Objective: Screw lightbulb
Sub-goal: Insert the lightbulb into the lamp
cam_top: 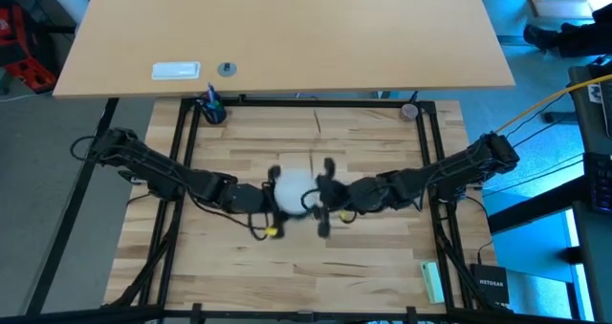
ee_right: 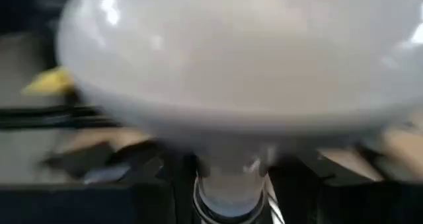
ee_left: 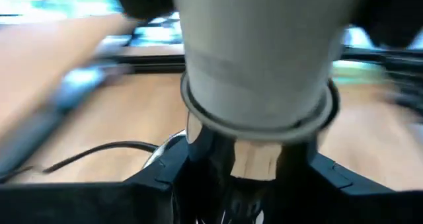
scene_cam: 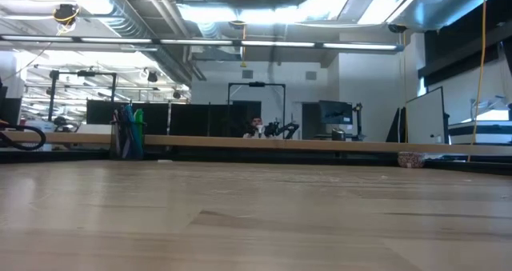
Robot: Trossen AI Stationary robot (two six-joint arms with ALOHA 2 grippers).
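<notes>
At the middle of the table (cam_top: 382, 267), the lightbulb (cam_top: 292, 190) sits between my tools. My left tool (cam_top: 265, 196) grips the socket under its neck; my right tool (cam_top: 325, 198) is closed on the neck below the globe. I judge the threading under way: next, twist, then open to regrip.

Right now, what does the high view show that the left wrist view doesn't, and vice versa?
High view only: both arms meeting mid-table, left gripper and right gripper on either side of the lightbulb, plus a yellow tag by the left gripper and a green item near the table's corner.

Left wrist view only: the bulb's neck close up, narrowing into the socket, with the thin black cord trailing across the wood.

Shared: the white bulb, the wooden tabletop.
</notes>
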